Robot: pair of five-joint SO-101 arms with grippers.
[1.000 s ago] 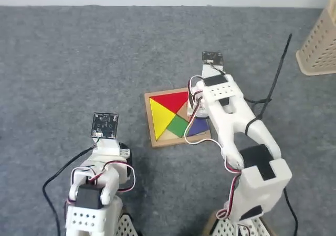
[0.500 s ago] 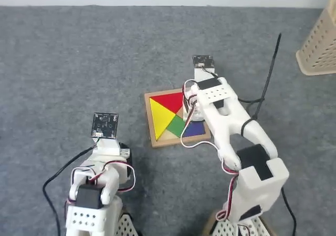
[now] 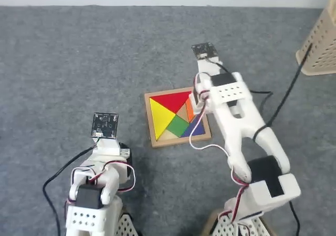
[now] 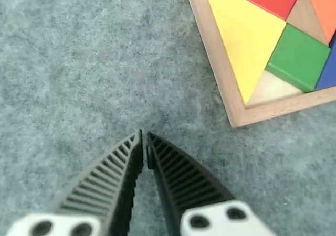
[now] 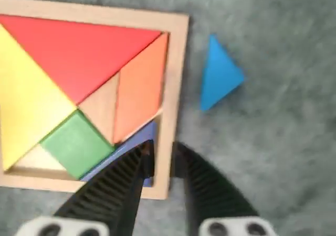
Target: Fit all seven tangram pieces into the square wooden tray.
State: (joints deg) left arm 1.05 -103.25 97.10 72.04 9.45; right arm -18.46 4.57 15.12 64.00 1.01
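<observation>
While one light-blue triangle (image 5: 218, 73) lies on the carpet just beyond its tips, the right gripper (image 5: 163, 154) hangs narrowly parted and empty over the tray (image 5: 178, 63) wall, probably seating the dark-blue piece (image 5: 128, 149). Left gripper (image 4: 144, 141): pressed together, parked, tray corner ahead.

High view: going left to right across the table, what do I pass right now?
Left arm → wooden tray, at its left rim → yellow triangle → right arm → slatted basket.
</observation>
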